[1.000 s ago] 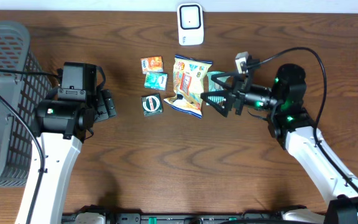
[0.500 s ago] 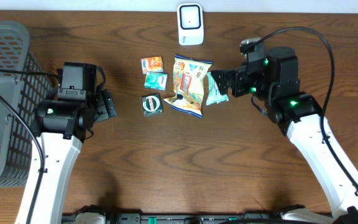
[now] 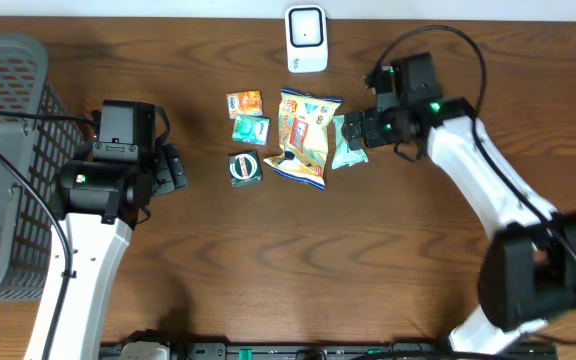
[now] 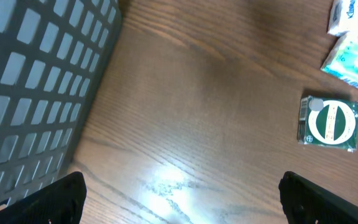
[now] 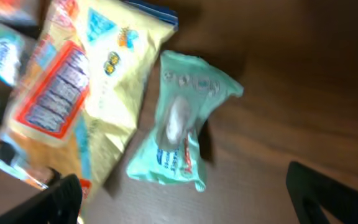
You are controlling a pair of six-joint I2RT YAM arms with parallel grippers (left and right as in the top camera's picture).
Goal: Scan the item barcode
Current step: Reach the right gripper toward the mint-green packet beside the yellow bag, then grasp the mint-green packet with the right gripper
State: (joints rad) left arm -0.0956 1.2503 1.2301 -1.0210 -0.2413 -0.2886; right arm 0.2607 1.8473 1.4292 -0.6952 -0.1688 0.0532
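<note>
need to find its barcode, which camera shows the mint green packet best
The right wrist view: the mint green packet fills the middle, large though blurred. Overhead it is small, beside the yellow bag, with the right gripper at its edge. The left wrist view does not show it.

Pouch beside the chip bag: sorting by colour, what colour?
Mint green pouch, right wrist view.
</note>
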